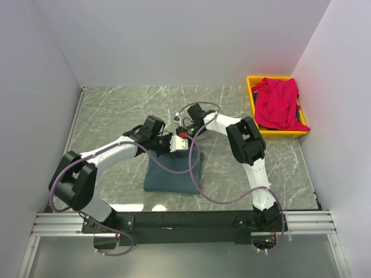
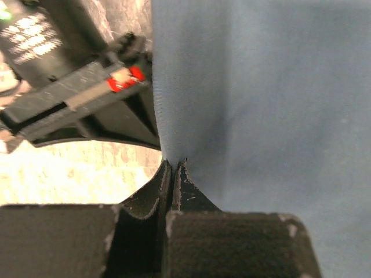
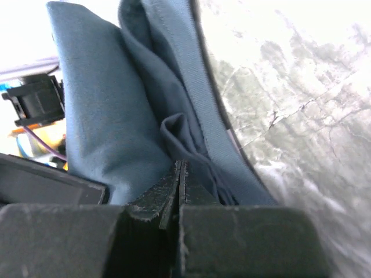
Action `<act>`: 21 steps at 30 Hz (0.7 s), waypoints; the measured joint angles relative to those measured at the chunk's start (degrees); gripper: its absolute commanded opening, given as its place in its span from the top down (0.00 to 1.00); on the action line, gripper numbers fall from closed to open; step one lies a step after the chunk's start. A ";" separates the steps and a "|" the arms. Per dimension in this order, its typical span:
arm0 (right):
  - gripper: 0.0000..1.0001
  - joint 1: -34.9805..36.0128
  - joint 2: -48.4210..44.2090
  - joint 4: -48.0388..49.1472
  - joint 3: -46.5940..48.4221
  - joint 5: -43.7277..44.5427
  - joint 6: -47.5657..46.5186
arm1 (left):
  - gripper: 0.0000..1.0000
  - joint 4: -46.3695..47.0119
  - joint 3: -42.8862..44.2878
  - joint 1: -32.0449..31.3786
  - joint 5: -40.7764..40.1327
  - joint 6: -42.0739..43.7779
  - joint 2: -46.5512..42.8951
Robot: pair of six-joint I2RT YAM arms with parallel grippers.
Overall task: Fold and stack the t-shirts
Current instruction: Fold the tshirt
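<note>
The dark blue-grey t-shirt (image 1: pixel 173 172) lies as a folded bundle in the middle of the table, its far edge lifted between the two arms. My left gripper (image 1: pixel 169 145) is shut on that edge; in the left wrist view the cloth (image 2: pixel 261 98) runs straight into the closed tips (image 2: pixel 173 164). My right gripper (image 1: pixel 184 136) sits just right of it, shut on a bunched fold of the same shirt (image 3: pixel 104 116) at its tips (image 3: pixel 179 167). The red t-shirt (image 1: pixel 278 103) lies crumpled in the yellow bin.
The yellow bin (image 1: pixel 253 99) stands at the back right corner against the right wall. White walls close in the marble tabletop (image 1: pixel 116 110) on three sides. The right gripper's body (image 2: pixel 69 92) hangs close beside the left gripper.
</note>
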 measured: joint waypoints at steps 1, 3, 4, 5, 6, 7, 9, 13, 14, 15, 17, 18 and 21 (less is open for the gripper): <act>0.99 -0.07 -0.17 -0.96 0.76 0.31 -1.07 | 0.99 0.17 -0.52 -0.17 -0.07 0.02 -0.68; 0.99 -0.28 -0.44 -3.13 1.92 1.05 -3.13 | 0.99 0.33 -1.49 -0.55 -0.37 0.07 -2.01; 0.99 -0.39 -0.44 -4.20 2.45 1.38 -4.24 | 0.99 0.48 -1.88 -0.74 -0.44 0.09 -2.51; 0.99 -0.52 -0.44 -5.29 2.73 1.55 -5.18 | 0.99 0.59 -2.19 -0.92 -0.55 0.15 -2.84; 0.99 -0.61 -0.42 -6.29 2.89 1.60 -5.84 | 0.99 0.70 -2.40 -1.07 -0.72 0.20 -3.02; 0.99 -0.72 -0.37 -7.37 3.04 1.55 -6.86 | 0.99 0.87 -2.62 -1.25 -0.90 0.22 -3.21; 1.00 -0.90 0.42 -9.31 3.65 1.03 -8.33 | 0.99 1.53 -3.19 -1.62 -1.46 0.35 -3.61; 1.00 -0.92 4.50 -10.88 4.57 -1.09 -9.84 | 0.99 3.15 -4.96 -2.56 -2.82 1.79 -5.55; 1.00 -0.92 5.88 -11.50 4.59 -3.06 -9.64 | 0.99 3.52 -5.44 -2.75 -3.02 2.16 -6.21; 1.00 -0.96 6.69 -11.98 4.59 -4.74 -9.42 | 0.99 4.00 -5.84 -2.89 -3.32 2.36 -6.75; 1.00 -1.22 7.76 -12.59 4.79 -7.48 -9.70 | 0.99 4.39 -5.92 -3.04 -3.61 2.75 -7.32; 1.00 -1.27 7.82 -12.66 4.87 -7.80 -9.88 | 0.99 4.83 -5.92 -3.06 -3.78 2.75 -7.45; 1.00 -1.25 8.11 -13.29 5.33 -8.09 -10.32 | 1.00 6.08 -5.92 -3.08 -4.48 2.78 -7.50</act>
